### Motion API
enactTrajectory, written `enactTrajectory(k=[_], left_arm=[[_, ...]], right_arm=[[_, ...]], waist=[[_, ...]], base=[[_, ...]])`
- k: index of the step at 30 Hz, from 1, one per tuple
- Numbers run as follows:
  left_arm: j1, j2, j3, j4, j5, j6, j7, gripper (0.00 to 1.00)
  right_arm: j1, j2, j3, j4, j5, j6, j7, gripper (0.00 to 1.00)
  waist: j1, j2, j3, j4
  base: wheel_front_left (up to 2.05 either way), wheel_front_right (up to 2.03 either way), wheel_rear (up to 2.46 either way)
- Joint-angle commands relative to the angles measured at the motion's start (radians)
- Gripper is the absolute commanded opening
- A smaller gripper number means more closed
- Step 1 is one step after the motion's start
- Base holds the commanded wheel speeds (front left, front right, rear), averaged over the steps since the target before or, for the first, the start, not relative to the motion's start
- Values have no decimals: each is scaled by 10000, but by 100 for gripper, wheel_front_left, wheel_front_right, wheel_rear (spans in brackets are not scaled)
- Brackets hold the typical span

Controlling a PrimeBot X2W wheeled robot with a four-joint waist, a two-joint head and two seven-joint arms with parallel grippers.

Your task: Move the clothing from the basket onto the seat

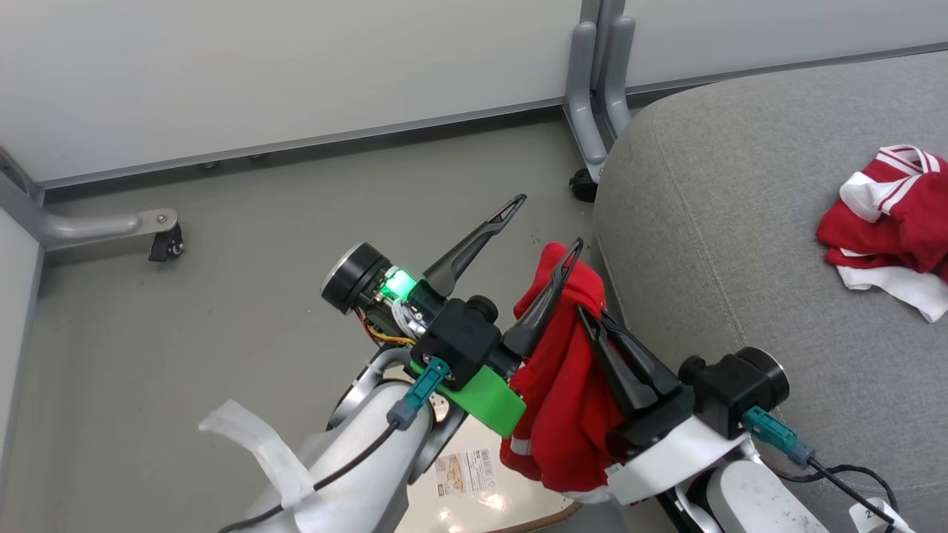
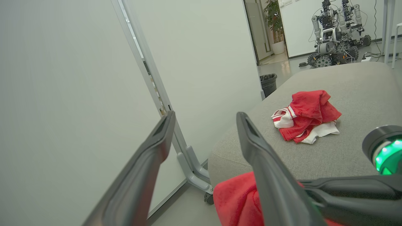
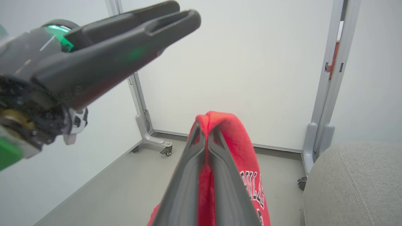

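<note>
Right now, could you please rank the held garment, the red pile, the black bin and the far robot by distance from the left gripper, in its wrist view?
1. Held garment, just beside the left gripper.
2. Red pile, on the seat.
3. Black bin, beyond the seat.
4. Far robot, top right.

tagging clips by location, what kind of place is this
Probably a robotics lab or office test space, not a home: white partition panels on castors, a grey sofa seat, and other wheeled robots parked beyond.
</note>
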Motion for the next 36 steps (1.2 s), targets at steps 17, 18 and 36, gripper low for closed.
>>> enactTrajectory(k=[17, 18, 36], left_arm=[[1340, 551, 1095, 470, -1004, 866, -3, 100], [1443, 603, 1171, 410, -1064, 928, -1, 100], [2996, 1438, 1402, -304, -1343, 1119, 115, 100]], right_arm=[[210, 69, -1035, -431, -306, -14, -30, 0], [217, 68, -1087, -447, -361, -16, -32, 0], [720, 470, -2173, -2123, -992, -16, -30, 0]], waist=[[1, 0, 329, -722], [1, 0, 354, -814], [1, 0, 1141, -4104]], base=[[0, 0, 0], [0, 0, 0], [0, 0, 0]])
